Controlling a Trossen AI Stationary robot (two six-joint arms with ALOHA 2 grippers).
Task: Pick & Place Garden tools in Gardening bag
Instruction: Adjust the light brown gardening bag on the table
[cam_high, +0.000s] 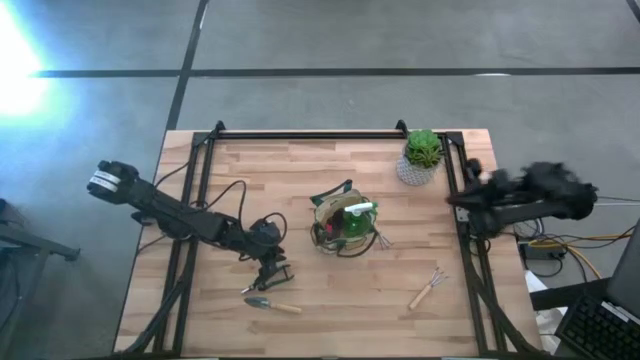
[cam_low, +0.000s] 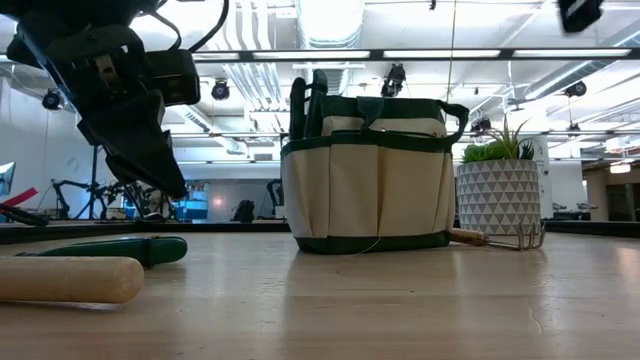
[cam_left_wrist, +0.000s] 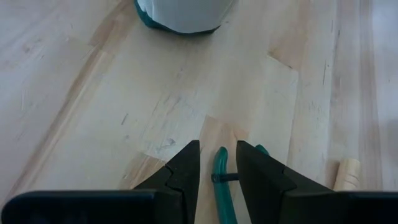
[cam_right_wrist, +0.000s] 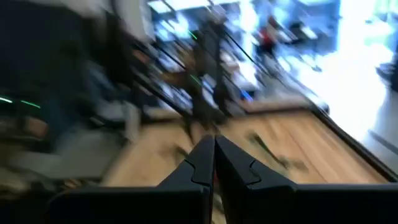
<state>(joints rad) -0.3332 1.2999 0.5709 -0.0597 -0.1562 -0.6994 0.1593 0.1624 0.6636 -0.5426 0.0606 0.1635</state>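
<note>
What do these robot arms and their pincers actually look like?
Both arms are dark, jointed and slim. The left arm has a white marking near its base and a black cable looping beside it. Each ends in two black wedge-shaped fingers, as on the right gripper.

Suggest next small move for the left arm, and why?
Probably lower the left end effector: its fingers hover over the green-handled pruners lying on the table, not yet around them. Then close and lift toward the gardening bag.

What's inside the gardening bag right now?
From above, the gardening bag shows the round green spray bottle with its white top. Dark handles stick up at its rim; anything deeper is covered.
</note>
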